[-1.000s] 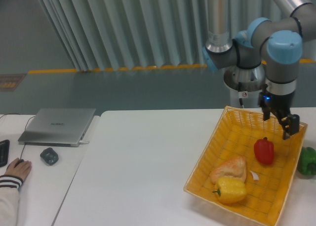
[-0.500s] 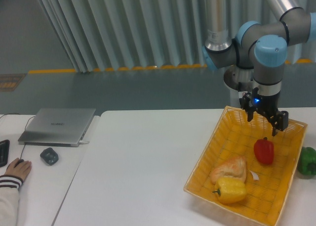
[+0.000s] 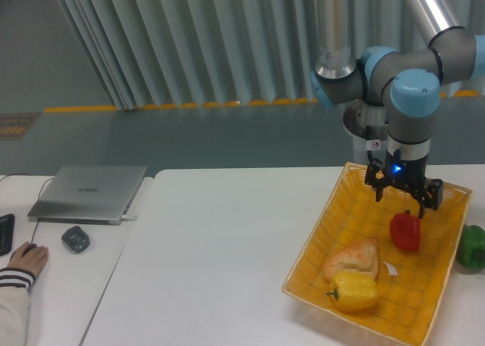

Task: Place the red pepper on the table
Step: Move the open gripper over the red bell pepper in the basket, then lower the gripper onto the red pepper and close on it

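Note:
The red pepper [image 3: 405, 232] stands upright in the yellow basket [image 3: 342, 210] at the right of the white table [image 3: 212, 255]. My gripper [image 3: 402, 201] hangs well above the pepper's stem, over the basket's far end. Its fingers are spread apart and hold nothing. The pepper is not touched.
A yellow pepper [image 3: 353, 291] and a bread roll [image 3: 352, 258] lie in the basket's near part. A green pepper [image 3: 473, 247] sits on the table right of the basket. A grey laptop [image 3: 87, 191], a mouse [image 3: 75, 238] and a person's hand [image 3: 26, 259] are on the adjoining desk at left.
My gripper has moved left and down from over the basket's right side to directly over the red pepper. Nothing else moved.

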{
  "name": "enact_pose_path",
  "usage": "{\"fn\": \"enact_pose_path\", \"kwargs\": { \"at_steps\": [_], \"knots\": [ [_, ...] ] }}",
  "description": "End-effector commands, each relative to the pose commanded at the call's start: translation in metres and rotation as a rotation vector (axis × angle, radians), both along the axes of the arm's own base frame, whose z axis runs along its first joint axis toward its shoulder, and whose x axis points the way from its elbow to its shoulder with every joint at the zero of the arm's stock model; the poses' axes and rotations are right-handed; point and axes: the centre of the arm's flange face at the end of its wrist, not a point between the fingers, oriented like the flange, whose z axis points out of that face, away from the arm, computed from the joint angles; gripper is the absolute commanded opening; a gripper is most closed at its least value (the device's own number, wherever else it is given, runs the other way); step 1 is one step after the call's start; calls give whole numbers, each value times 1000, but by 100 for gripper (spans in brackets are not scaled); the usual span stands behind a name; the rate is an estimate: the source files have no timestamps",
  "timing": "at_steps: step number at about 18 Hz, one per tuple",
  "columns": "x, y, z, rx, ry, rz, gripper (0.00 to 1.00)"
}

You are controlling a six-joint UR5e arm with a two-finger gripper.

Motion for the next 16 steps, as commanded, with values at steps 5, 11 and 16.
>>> {"fn": "enact_pose_path", "kwargs": {
  "at_steps": [5,11,16],
  "knots": [
    [-2,-1,-12,-6,1,5,100],
    [-5,-1,-23,-7,4,8,100],
    [-6,-1,-32,-8,5,8,100]
  ]
}}
